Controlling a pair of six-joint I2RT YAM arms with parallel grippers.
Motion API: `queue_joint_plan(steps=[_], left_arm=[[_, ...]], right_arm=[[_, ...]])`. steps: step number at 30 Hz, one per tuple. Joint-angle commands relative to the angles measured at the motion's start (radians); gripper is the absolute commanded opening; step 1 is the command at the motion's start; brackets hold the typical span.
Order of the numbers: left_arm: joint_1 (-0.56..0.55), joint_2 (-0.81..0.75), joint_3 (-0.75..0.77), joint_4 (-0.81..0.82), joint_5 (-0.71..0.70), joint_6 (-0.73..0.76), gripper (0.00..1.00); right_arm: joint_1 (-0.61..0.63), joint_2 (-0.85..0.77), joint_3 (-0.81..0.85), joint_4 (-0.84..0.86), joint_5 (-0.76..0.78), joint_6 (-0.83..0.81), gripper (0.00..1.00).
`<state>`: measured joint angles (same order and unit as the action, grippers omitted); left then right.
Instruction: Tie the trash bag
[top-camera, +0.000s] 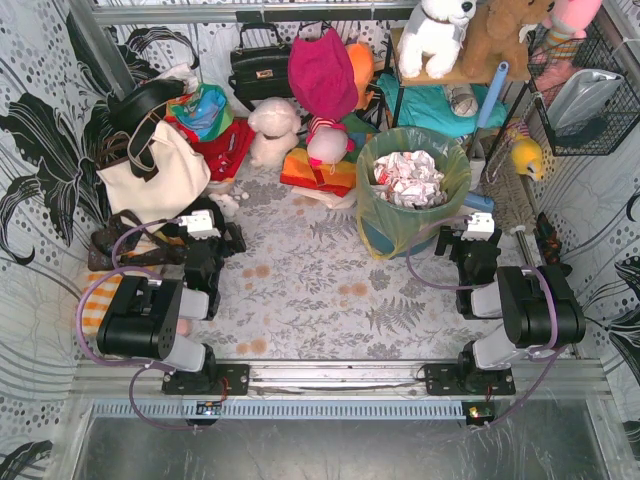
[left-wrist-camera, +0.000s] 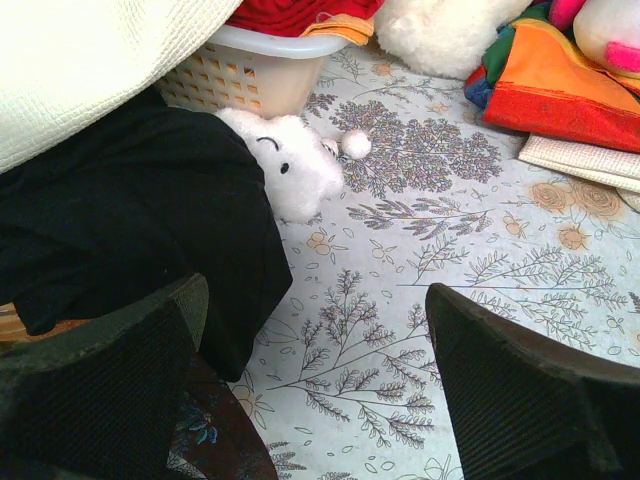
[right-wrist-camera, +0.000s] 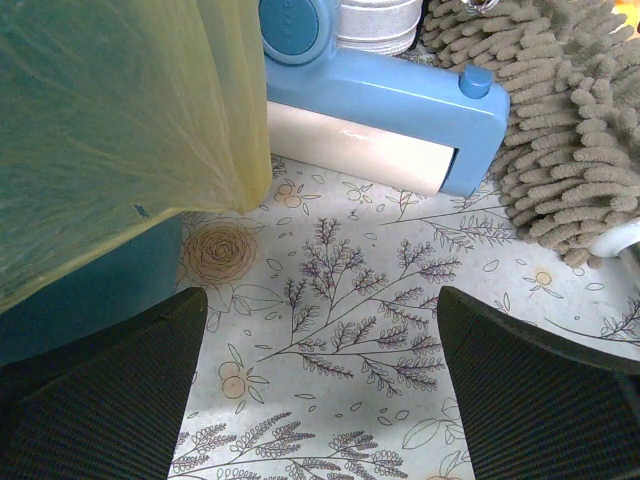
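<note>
Trash bag (top-camera: 385, 215) open, untied; bare tabletop (top-camera: 320, 290) left of it. Right fingers (right-wrist-camera: 540, 400) wide, empty, beside bag. Left fingers (left-wrist-camera: 100, 400) wide, empty, well apart.

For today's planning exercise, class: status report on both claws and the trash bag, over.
Left claw open, empty. Right claw open, empty, beside trash bag. Bag untied, mouth folded over bucket rim. Nothing in the way.

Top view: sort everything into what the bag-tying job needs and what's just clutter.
Job:
trash bag
paper inside it
bucket it lines
left end effector, open
right end effector, open

Clutter:
tote
black handbag
plush toys
folded cloths
mop head
</note>
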<state>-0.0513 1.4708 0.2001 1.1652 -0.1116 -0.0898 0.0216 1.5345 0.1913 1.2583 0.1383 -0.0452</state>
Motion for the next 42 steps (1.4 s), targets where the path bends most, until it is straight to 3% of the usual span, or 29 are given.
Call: queue_joint_plan(steps=[1, 42], left_arm=[[0.006, 0.001, 0.016, 0.045, 0.006, 0.001, 0.98], [0.004, -0.001, 0.016, 0.041, -0.001, 0.005, 0.98]], right_arm=[[-0.006, 0.003, 0.005, 0.039, 0.002, 0.014, 0.97], [-0.006, -0.004, -0.007, 0.055, -0.039, -0.006, 0.97]])
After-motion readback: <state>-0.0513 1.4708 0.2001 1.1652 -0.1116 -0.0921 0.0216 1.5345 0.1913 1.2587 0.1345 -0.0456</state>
